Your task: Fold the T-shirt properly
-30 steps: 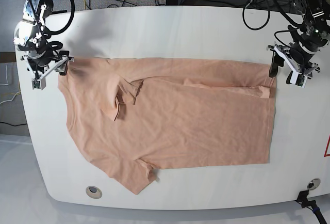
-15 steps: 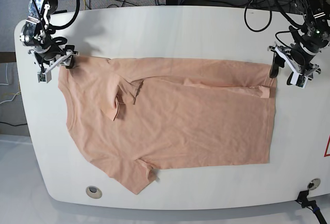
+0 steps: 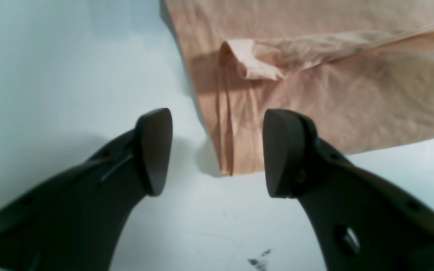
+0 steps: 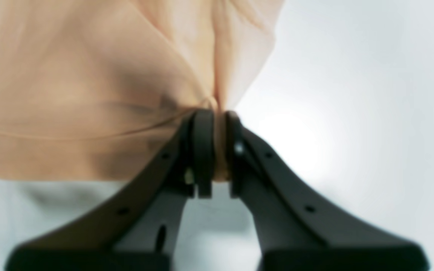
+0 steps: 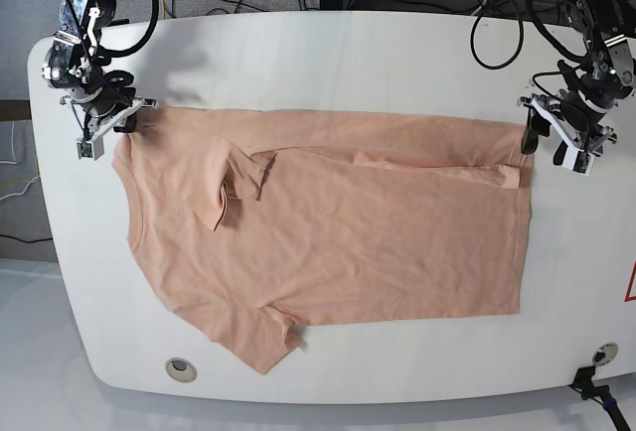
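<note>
Since a second ago the right gripper (image 5: 111, 120) has climbed toward the table's far edge and drawn in over the T-shirt's (image 5: 338, 227) far corner on that side, while the left gripper (image 5: 556, 133) has barely shifted beside the hem corner. Seen from the left wrist, the fingers (image 3: 153, 150) stand well apart, straddling the hem corner (image 3: 226, 165) of the shirt, which lies flat on the white table (image 3: 51, 75) with a curled fold of cloth just beyond; nothing is pinched yet, so a closing there may catch only one layer or miss the edge altogether. Seen from the right wrist, the fingers (image 4: 202, 150) are clamped on a bunched ridge of the peach cloth (image 4: 89, 75), which looks pulled taut toward them. Seen from the base, the shirt spreads across most of the table, one sleeve folded inward. If the right arm lifts or drags before the left has hold, the cloth would likely skew and wrinkle
</note>
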### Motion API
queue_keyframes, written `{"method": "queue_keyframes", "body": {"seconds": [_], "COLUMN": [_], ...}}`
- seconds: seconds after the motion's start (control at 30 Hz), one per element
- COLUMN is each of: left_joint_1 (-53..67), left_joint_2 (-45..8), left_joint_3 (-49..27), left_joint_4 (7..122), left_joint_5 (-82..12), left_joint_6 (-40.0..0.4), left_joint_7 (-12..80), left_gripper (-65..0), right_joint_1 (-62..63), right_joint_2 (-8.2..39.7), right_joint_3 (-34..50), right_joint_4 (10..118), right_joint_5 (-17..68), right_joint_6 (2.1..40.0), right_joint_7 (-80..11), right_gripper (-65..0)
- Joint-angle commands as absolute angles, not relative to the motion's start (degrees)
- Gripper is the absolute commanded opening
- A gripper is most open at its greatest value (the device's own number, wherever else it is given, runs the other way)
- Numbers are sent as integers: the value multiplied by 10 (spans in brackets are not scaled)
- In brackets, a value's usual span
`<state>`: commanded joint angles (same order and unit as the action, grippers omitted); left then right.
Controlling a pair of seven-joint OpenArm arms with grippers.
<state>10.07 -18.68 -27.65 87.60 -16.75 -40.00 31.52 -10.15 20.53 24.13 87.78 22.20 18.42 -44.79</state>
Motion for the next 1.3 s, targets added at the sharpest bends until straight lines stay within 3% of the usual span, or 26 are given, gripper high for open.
{"method": "queue_keyframes", "body": {"seconds": [0.8, 0.87, 0.97, 1.0, 1.1, 1.3], "left_joint_1": [85, 85, 86, 86, 88, 125], "left_joint_2": [-184, -184, -184, -184, -183, -183], "left_joint_3": [-240, -240, -240, -240, -240, -241], "left_joint_4": [747, 742, 741, 741, 743, 780], "left_joint_5": [-167, -167, -167, -162, -132, -130], "left_joint_6": [-400, -400, -400, -400, -400, -400], "left_joint_7": [288, 287, 287, 288, 288, 290], "left_gripper": [-294, -367, -616, -650, -650, -650], "right_joint_1": [-102, -102, -101, -101, -102, -119], "right_joint_2": [205, 204, 189, 188, 186, 185], "right_joint_3": [241, 241, 241, 241, 240, 240], "right_joint_4": [878, 878, 879, 879, 880, 887], "right_joint_5": [227, 227, 223, 223, 226, 228], "right_joint_6": [184, 184, 184, 184, 184, 184], "right_joint_7": [-448, -448, -448, -448, -449, -468], "right_gripper": [-607, -607, -609, -609, -650, -650]}}
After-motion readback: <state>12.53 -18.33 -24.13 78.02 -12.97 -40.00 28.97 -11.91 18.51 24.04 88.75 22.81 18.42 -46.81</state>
